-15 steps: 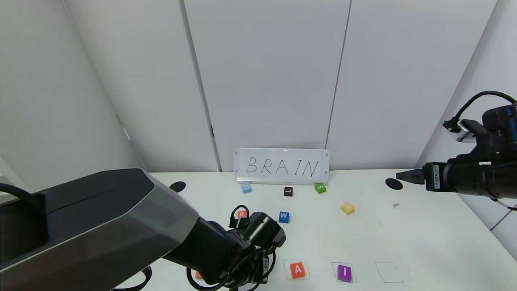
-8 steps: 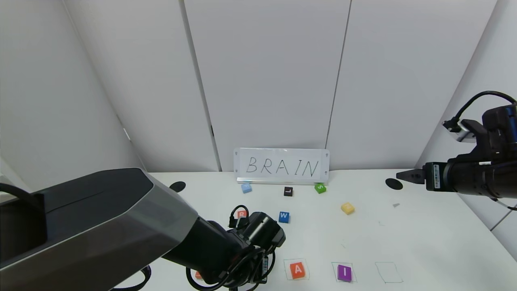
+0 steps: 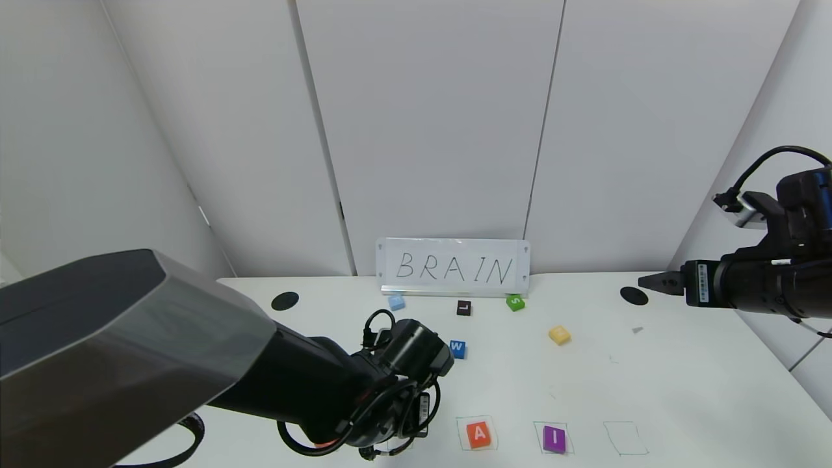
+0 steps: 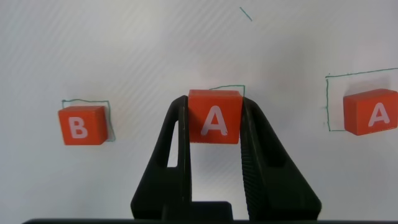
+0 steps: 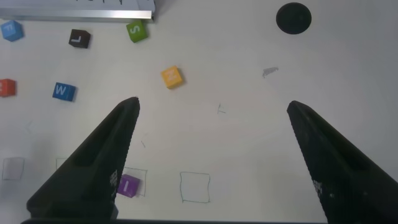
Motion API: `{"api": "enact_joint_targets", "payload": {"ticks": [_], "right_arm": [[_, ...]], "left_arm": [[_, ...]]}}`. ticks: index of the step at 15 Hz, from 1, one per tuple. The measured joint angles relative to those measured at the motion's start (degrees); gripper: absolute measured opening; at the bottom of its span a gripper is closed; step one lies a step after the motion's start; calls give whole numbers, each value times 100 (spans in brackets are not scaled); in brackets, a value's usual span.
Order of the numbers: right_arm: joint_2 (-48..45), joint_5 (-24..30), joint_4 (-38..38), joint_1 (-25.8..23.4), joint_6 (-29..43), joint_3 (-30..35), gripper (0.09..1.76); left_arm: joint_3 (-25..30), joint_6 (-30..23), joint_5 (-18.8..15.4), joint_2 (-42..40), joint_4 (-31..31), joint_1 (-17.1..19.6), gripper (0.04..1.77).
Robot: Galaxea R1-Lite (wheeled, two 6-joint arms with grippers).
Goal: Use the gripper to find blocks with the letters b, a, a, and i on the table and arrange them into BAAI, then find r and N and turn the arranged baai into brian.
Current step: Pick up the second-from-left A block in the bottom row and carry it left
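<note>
My left gripper (image 4: pixel 214 109) is shut on an orange A block (image 4: pixel 214 118), over a pen-drawn square outline (image 4: pixel 231 89) on the white table (image 4: pixel 186 43). The orange B block (image 4: pixel 82 124) lies to one side in its outline, and the second orange A (image 4: pixel 373 112) lies to the other side, also in the head view (image 3: pixel 479 433). The purple I (image 3: pixel 554 439) sits beside that A. The yellow N (image 3: pixel 559 335) lies mid-table. The orange R (image 5: pixel 6 88) shows only in the right wrist view. My right gripper (image 3: pixel 650 283) is open and empty, high at the far right.
A BRAIN sign (image 3: pixel 453 266) stands at the back. Blue W (image 3: pixel 457 348), black L (image 3: pixel 463 307), green S (image 3: pixel 515 302) and a light-blue block (image 3: pixel 396 302) lie before it. An empty outline (image 3: pixel 625 437) is right of the I. My left arm (image 3: pixel 162 351) covers the near-left table.
My left arm has risen and shifted back with the A block in its grip, and its wrist now hides the R block in the head view. The right arm has not moved.
</note>
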Motion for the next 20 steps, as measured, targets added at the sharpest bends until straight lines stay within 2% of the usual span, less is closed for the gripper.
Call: {"api": "enact_joint_targets", "payload": {"ticks": [3,8,12,14,16,20], "right_arm": [[-16,0,0,-18,0,-5,171],[-20,0,0,-40,0,-18,171],[-5,2,1,-40,0,-18,171],[11,2,0,-40,0,-18,171],[28,0,1,-35,0,-11,171],[63,0,0,-35,0,-9,171]], "left_arm": [[-163,354,9,-362,391,468,52],[-196,1274,-123,-922,486,1682,52],[-55,1787,-701,-1048,444,2717,52],[63,1943,-952,-974,385,3087,52],[168,1993,-1062,-814,88,3327,52],[617,2406,-1303,-505,-906,3763,52]]}}
